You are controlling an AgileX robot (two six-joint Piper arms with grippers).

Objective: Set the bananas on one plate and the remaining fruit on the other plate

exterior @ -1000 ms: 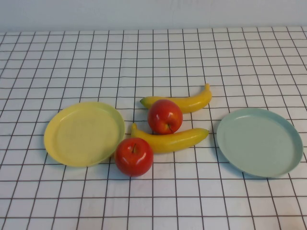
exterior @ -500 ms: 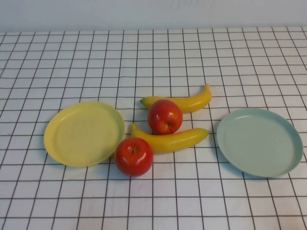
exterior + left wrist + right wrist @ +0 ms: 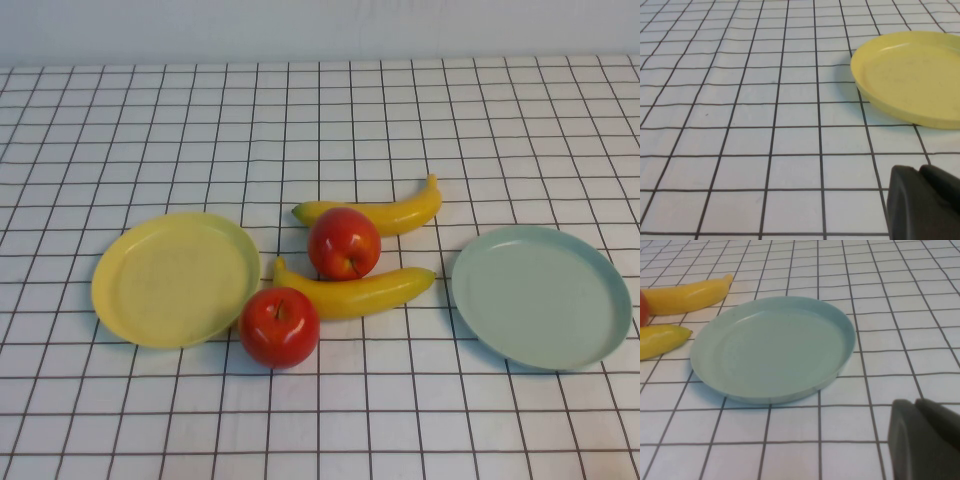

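Note:
In the high view two yellow bananas lie mid-table, one farther back [image 3: 385,214] and one nearer [image 3: 355,290]. One red apple [image 3: 344,243] sits between them, and a second apple [image 3: 279,326] sits by the nearer banana's left end. The yellow plate [image 3: 175,280] lies empty on the left and the pale blue-green plate [image 3: 540,296] lies empty on the right. Neither gripper shows in the high view. My left gripper [image 3: 920,170] is shut and empty, near the yellow plate [image 3: 912,75]. My right gripper [image 3: 915,404] is shut and empty, near the blue-green plate [image 3: 772,347], with banana ends [image 3: 687,295] beyond.
A white cloth with a black grid [image 3: 320,120] covers the whole table. A pale wall [image 3: 320,30] runs along the far edge.

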